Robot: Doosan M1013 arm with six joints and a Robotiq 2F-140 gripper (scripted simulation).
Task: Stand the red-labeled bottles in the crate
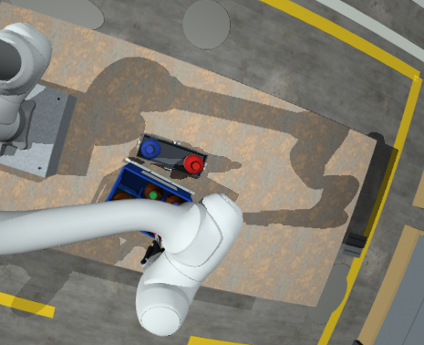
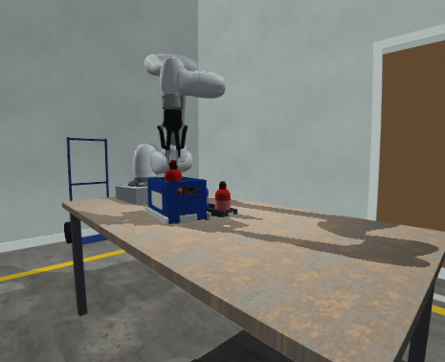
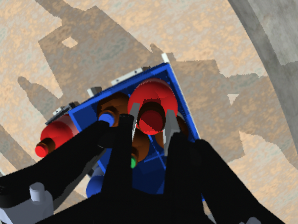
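My gripper (image 2: 172, 152) is shut on the neck of a red-labeled bottle (image 2: 173, 174) and holds it upright, its lower part inside the blue crate (image 2: 177, 198); whether it rests on the crate floor is hidden. In the wrist view the held bottle (image 3: 152, 111) sits in a corner cell between my fingers. The crate (image 1: 149, 192) also holds brown bottles, one with a green cap (image 1: 153, 195). The dark tray (image 1: 172, 155) behind the crate carries an upright blue bottle (image 1: 149, 149) and an upright red bottle (image 1: 192, 163), the red one also showing in the exterior view (image 2: 222, 196).
The arm's base block (image 1: 41, 132) stands on the table's far left. My arm's elbow (image 1: 187, 246) covers the crate's near side from above. A blue hand cart (image 2: 87, 182) stands beyond the table.
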